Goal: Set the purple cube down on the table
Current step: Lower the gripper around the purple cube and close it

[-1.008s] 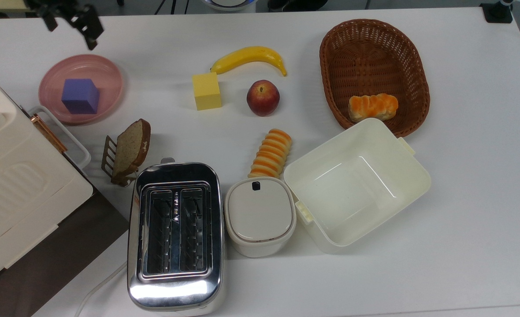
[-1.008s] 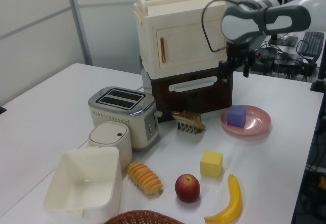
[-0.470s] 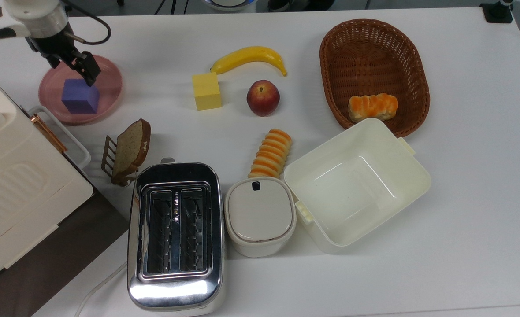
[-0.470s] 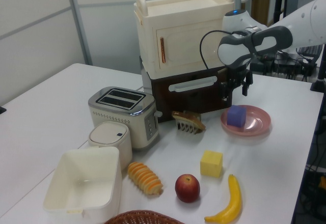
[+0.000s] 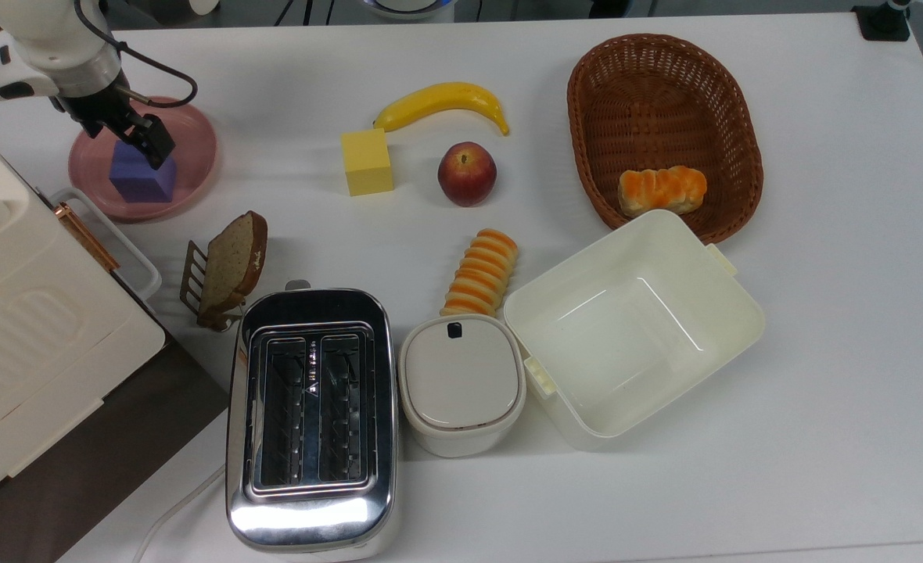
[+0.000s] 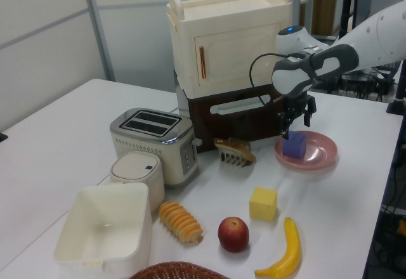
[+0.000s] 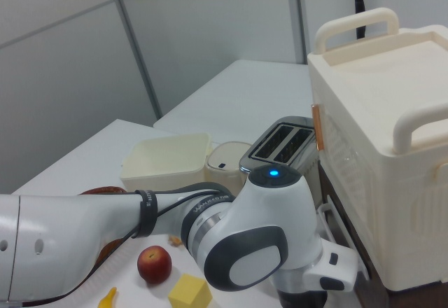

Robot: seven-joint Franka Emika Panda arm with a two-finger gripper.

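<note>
Descent is what has changed: a second ago my jaws hung high above the far edge of the bench; now they have come down over the pink plate, fingers spread to either side of the purple cube, with one fingertip dark against its top face in the top view. They are parted and hold nothing; in the left view they stand just above the cube, so I judge the grasp is about to start, not done. The cube has not shifted. It sits on the plate, near the top view's left edge, so the task is all ahead: close, lift, set it down on bare bench.

Of the containers, the plate holds the cube alone. The wicker basket has one orange bread roll in it. The cream tub is open and bare inside. The small lidded pot is closed, contents unknown. The toaster slots look vacant, and a slice of bread leans in a rack beside it.
</note>
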